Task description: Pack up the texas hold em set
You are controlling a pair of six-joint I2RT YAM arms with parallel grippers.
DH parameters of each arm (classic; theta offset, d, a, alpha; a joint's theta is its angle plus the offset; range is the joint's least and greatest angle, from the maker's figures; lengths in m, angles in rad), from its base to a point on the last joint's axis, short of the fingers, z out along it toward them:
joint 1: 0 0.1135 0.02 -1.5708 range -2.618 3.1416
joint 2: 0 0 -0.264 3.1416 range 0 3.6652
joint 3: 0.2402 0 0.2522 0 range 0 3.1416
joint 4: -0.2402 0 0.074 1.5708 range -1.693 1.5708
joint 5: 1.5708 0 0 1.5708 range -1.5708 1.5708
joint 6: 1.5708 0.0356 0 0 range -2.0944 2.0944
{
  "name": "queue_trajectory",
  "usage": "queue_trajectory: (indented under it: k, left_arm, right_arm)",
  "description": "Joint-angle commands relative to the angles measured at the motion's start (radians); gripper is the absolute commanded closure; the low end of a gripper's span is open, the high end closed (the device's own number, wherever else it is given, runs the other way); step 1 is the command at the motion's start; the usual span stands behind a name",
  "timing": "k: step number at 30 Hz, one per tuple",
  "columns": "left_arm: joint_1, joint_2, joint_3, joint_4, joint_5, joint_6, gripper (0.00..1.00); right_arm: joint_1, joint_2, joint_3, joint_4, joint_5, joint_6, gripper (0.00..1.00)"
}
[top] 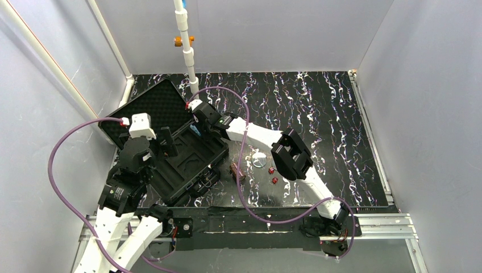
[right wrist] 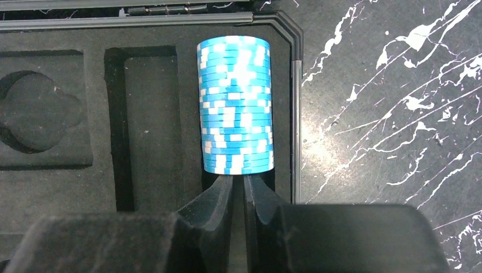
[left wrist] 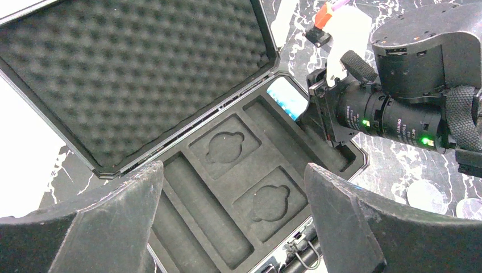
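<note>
R end effector (right wrist: 239,181), shut & empty, butts blue chip stack (right wrist: 236,105) in case (right wrist: 51,187) slot, so a skewed shove could spill it; L end effector (left wrist: 233,170) wide open, empty.

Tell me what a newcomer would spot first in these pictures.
The bright blue-white chip stack lies on its side in an edge slot of the open black case. The right gripper sits at its end, jaws almost together. On the marbled table, right of the case, sit two red dice and a clear disc.
</note>
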Motion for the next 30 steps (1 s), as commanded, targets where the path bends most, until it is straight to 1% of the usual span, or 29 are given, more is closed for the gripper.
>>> queue_trajectory:
  k: [1,5,7,10,12,14,16,18,20,21,23,24,26,27,30]
  left_arm:
    - [0.001,0.015,-0.009,0.0,-0.018,0.007,0.06]
    - [0.001,0.019,-0.011,0.007,-0.001,0.013,0.05]
    - [0.0,0.019,-0.016,0.018,0.011,0.017,0.02]
    - [0.0,0.026,-0.032,0.053,0.061,0.024,0.02]
    - [0.0,0.035,-0.055,0.098,0.097,0.025,0.02]
    - [0.001,0.056,-0.075,0.134,0.121,0.02,0.02]
    - [0.001,0.092,-0.063,0.126,0.136,0.006,0.01]
    - [0.0,0.128,-0.051,0.112,0.18,-0.002,0.01]
    - [0.001,0.163,-0.041,0.099,0.272,-0.01,0.0]
    - [0.001,0.186,-0.036,0.097,0.354,0.003,0.01]
    - [0.0,0.24,-0.019,0.094,0.491,-0.003,0.01]
    - [-0.001,0.28,-0.007,0.092,0.546,-0.019,0.01]
    - [-0.005,0.336,0.005,0.095,0.608,-0.035,0.01]
    - [-0.014,0.366,0.01,0.096,0.624,-0.037,0.01]
    - [-0.061,0.441,0.03,0.096,0.628,-0.027,0.01]
  right_arm:
    - [-0.009,0.015,0.062,0.054,0.008,-0.007,0.8]
    - [-0.01,-0.008,0.042,0.048,0.005,-0.007,0.78]
    - [-0.01,-0.036,0.02,0.038,0.008,-0.007,0.77]
    - [-0.01,-0.111,-0.04,0.039,0.017,-0.007,0.73]
    - [-0.01,-0.186,-0.079,0.041,0.027,-0.009,0.68]
    - [-0.01,-0.253,-0.121,0.042,0.044,-0.012,0.62]
    - [-0.011,-0.323,-0.166,0.037,0.067,-0.015,0.52]
    - [-0.014,-0.391,-0.213,0.031,0.096,-0.017,0.44]
    - [-0.019,-0.453,-0.266,0.021,0.133,-0.014,0.38]
    - [-0.023,-0.482,-0.298,0.018,0.15,-0.01,0.34]
    - [-0.043,-0.544,-0.342,0.009,0.183,0.01,0.23]
    - [-0.063,-0.583,-0.37,0.005,0.195,0.025,0.15]
    - [-0.105,-0.643,-0.431,0.005,0.193,0.063,0.05]
    - [-0.13,-0.669,-0.46,0.006,0.189,0.081,0.02]
    - [-0.193,-0.746,-0.536,0.003,0.193,0.119,0.01]
